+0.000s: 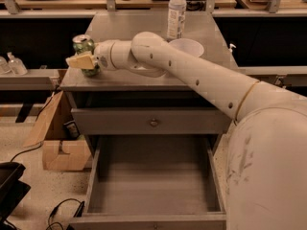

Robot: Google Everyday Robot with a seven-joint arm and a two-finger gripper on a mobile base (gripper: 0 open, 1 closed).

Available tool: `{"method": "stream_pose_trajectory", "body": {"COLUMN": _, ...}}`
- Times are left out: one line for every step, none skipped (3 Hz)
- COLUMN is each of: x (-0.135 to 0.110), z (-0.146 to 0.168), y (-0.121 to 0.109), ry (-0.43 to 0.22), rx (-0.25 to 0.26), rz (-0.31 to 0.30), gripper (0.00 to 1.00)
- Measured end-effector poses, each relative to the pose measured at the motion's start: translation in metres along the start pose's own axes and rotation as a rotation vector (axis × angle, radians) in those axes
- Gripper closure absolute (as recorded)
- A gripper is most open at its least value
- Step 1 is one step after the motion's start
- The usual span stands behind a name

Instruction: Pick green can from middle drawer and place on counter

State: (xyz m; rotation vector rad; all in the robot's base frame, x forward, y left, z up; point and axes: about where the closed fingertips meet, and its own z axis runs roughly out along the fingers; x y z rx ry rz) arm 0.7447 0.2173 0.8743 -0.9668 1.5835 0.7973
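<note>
The green can [84,44] stands upright at the front-left corner of the grey counter [139,27]. My gripper [82,57] reaches in from the right and is open at the green can, with a pale finger [78,61] across its front. The can's base appears to rest on the counter. The middle drawer [153,188] is pulled out below, and its grey floor is bare. My white arm [201,80] crosses the counter's front.
A tall clear bottle [176,11] and a white bowl [186,47] stand on the counter behind my arm. An open cardboard box [56,137] sits on the floor left of the cabinet. Cables and a black object [10,186] lie at lower left.
</note>
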Motion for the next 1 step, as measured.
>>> {"method": "stream_pose_trajectory", "body": {"x": 0.0001, "z": 0.0011, "y": 0.0012, "ry": 0.0, "rx": -0.002, "rz": 0.0, "gripper": 0.0}}
